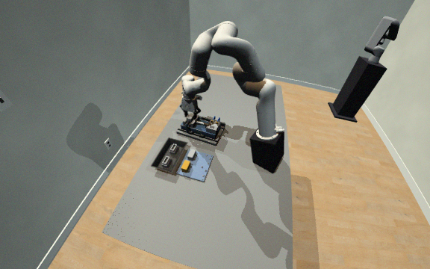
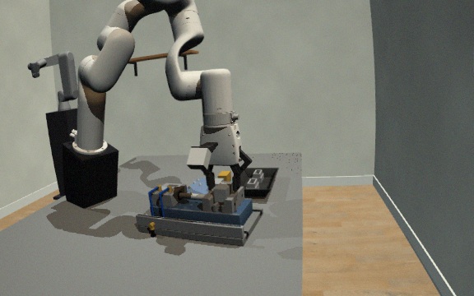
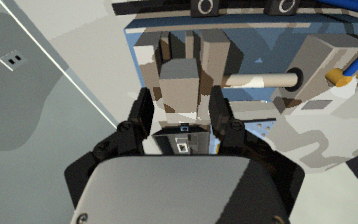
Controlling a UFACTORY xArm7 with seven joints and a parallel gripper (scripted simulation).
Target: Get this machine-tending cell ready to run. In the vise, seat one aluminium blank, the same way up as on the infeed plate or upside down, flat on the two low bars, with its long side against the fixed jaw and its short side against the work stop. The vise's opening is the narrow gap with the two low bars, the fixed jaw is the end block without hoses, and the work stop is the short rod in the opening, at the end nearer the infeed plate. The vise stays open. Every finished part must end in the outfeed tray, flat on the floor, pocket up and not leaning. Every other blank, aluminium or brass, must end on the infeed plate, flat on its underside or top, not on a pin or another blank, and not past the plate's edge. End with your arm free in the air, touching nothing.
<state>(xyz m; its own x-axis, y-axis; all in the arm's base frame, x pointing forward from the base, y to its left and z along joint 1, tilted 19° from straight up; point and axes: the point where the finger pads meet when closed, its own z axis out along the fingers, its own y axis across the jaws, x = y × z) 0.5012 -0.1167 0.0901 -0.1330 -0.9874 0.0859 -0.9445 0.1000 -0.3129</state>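
Observation:
An aluminium blank (image 3: 179,90) stands in the opening of the blue vise (image 1: 201,127), also seen in the exterior view (image 2: 222,193). My gripper (image 3: 180,97) is open and straddles this blank, with a gap on each side between finger and blank. It hangs low over the vise. The infeed plate (image 1: 195,166) carries one aluminium blank (image 1: 191,153) and one brass blank (image 1: 185,165). The outfeed tray (image 1: 169,155) holds two finished parts (image 1: 173,148) (image 1: 166,161). How the blank sits against the jaw and work stop is hidden.
The vise's moving jaw with blue hoses (image 2: 160,197) and its screw rod (image 3: 260,79) lie to one side of my fingers. The arm's black pedestal (image 1: 266,149) stands beside the vise. A second black stand (image 1: 356,87) is far off by the wall.

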